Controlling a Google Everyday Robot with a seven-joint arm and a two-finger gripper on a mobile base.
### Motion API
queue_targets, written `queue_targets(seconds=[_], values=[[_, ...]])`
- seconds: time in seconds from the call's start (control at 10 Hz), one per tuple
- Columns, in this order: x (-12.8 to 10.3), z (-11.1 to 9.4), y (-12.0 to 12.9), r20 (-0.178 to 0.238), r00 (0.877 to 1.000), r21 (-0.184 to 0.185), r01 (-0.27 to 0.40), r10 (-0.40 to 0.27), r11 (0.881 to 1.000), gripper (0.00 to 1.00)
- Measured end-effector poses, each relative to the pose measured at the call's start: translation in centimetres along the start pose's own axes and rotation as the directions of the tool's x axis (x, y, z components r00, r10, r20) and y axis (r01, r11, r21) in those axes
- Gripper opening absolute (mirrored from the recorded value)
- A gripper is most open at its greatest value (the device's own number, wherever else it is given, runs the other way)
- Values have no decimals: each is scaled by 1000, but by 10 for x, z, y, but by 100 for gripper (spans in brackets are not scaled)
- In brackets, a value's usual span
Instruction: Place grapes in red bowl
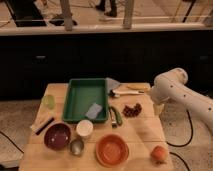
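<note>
The grapes (132,110), a small dark maroon bunch, lie on the wooden table (145,132) to the right of the green tray. The red bowl (112,150), orange-red and empty, stands at the front middle of the table. My white arm (172,85) reaches in from the right. Its gripper (159,109) hangs at the table's right edge, a short way right of the grapes and apart from them. It is well behind and to the right of the red bowl.
A green tray (82,95) holds a grey-blue sponge (93,111). A dark maroon bowl (57,136), white cup (85,128) and metal cup (76,146) stand front left. A green vegetable (116,116) lies left of the grapes. An orange fruit (159,154) sits front right.
</note>
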Motion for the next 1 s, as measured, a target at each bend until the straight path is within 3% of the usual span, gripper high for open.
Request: queue_targets(seconds=[1.0], values=[[-13,31,-1,67,998,-17,2,-1,1000,80]])
